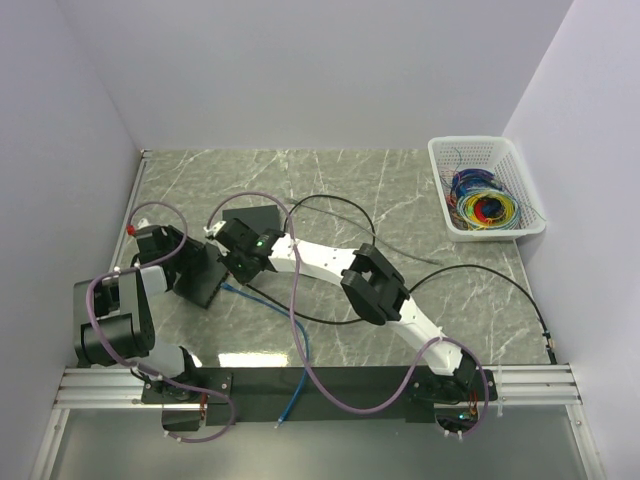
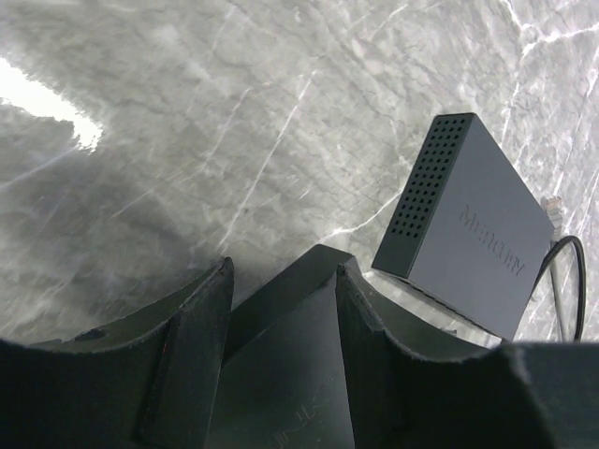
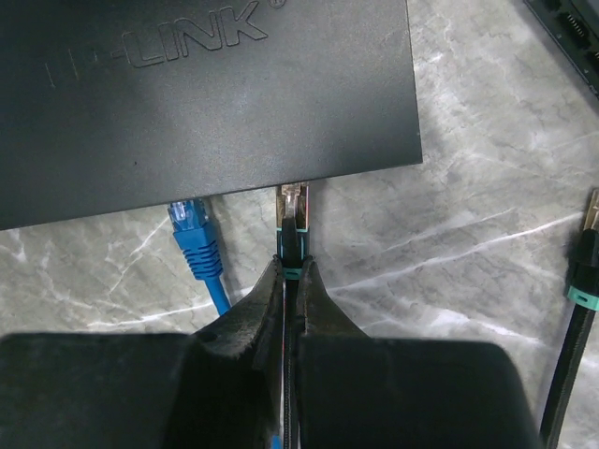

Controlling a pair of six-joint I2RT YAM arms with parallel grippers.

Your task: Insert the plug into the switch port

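One plug [image 3: 294, 204] pinched by right hand [image 3: 291, 273], at switch [image 3: 187, 103] edge; left hand [image 2: 284, 281] part open near switch.

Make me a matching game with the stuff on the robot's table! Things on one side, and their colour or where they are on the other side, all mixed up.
Things:
1. basket
2. loose plug
3. plug in the right end effector
4. Mercury box

Matches:
A. blue
B. black, with rows of little holes
C. white, holding colourful wires
D. pinched tight, tip at the TP-Link switch

Pairs: 1-C, 2-A, 3-D, 4-B.
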